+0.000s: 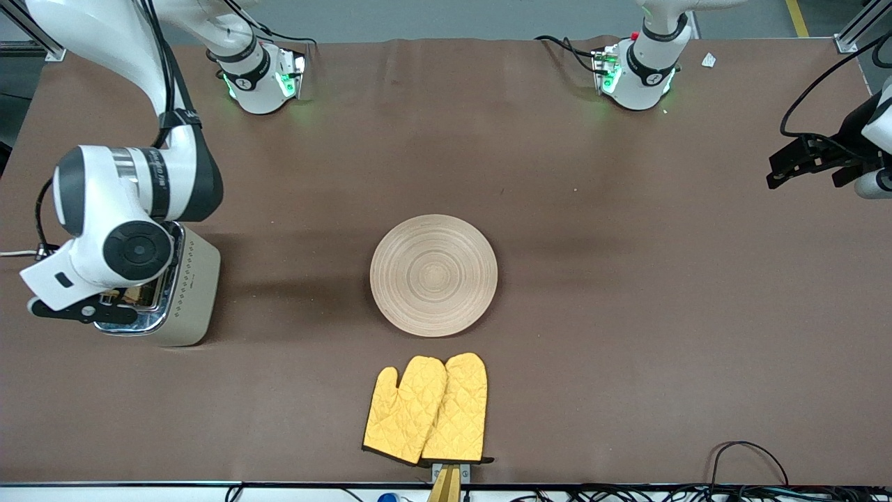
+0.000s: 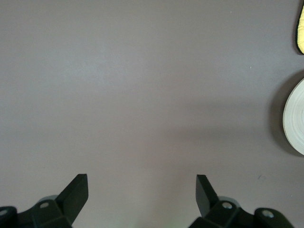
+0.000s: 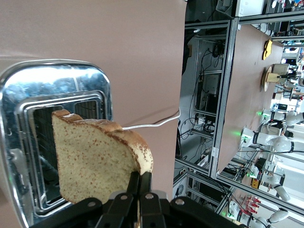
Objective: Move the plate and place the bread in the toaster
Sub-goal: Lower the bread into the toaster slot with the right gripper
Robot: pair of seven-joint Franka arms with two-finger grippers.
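Our right gripper (image 3: pixel 139 190) hangs over the toaster (image 1: pixel 182 293) at the right arm's end of the table, fingers clamped on the bread (image 3: pixel 97 156), whose lower edge sits at a slot. Toward the left arm's end from the toaster, the plate (image 1: pixel 433 275) lies flat with yellow oven mitts (image 1: pixel 426 410) nearer the front camera. Our left gripper (image 2: pixel 142 194) waits, spread wide, over bare table.

You get the front view from high across the table, looking down at the plate (image 1: pixel 433 275). Your left wrist view looks straight down on bare table, plate (image 2: pixel 295 116) at its edge, shared with front. Your right wrist view sits close above the toaster (image 3: pixel 28 142).
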